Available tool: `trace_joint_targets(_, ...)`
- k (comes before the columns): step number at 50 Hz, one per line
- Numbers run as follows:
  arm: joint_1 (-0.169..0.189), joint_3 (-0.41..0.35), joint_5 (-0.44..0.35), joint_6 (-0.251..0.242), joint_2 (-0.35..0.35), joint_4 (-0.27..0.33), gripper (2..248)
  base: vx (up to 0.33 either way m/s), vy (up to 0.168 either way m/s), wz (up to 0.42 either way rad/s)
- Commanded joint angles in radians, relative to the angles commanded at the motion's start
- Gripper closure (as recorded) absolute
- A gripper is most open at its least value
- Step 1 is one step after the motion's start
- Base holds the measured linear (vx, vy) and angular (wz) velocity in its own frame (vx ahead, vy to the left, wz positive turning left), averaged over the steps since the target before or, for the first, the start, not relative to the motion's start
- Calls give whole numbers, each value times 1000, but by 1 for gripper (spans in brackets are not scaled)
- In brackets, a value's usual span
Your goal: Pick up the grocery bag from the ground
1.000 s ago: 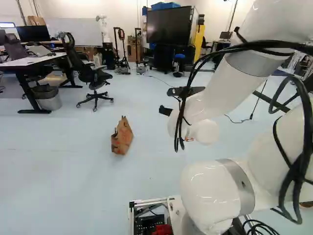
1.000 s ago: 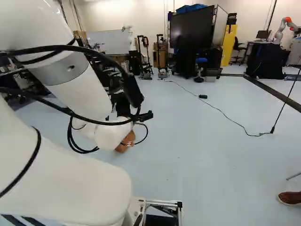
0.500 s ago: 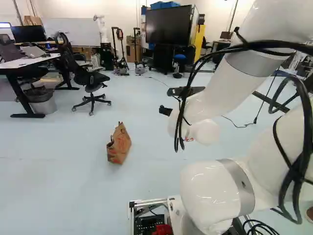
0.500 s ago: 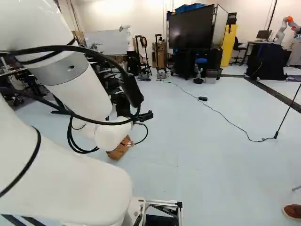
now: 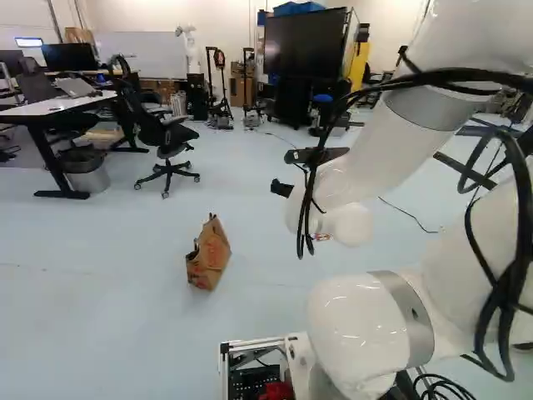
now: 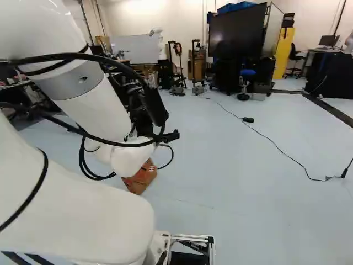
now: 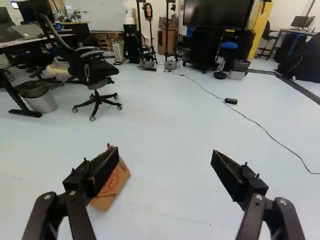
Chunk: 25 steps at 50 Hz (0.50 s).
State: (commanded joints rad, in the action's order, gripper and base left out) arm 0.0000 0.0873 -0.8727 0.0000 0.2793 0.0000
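Observation:
In the left base view my gripper [image 5: 283, 188] shows as a dark piece at the end of the arm, above the floor. The brown paper grocery bag [image 5: 210, 257] is on the pale floor to the left of it, its top edge ragged. Part of the bag [image 6: 143, 176] shows below the arm's white wrist in the right base view. In the wrist view the gripper [image 7: 165, 156] is open wide with nothing between its fingers. The bag [image 7: 116, 184] lies beyond one finger, which covers part of it, off to that side of the gap.
A black office chair [image 5: 166, 143], a desk [image 5: 50, 108] and a grey bin [image 5: 87, 172] stand beyond the bag on its left. A large screen [image 5: 305, 43] stands at the back. A black cable [image 6: 276, 144] runs over the floor on the right.
The base has moved closer to the bag, and lately the scene has swung rightward in both base views. The arm keeps its pose against its lowest joint.

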Motion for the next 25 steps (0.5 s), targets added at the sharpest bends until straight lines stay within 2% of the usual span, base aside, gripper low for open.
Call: trace_joint_targets(25,0,0,0,0,0,0,3,182,13,225)
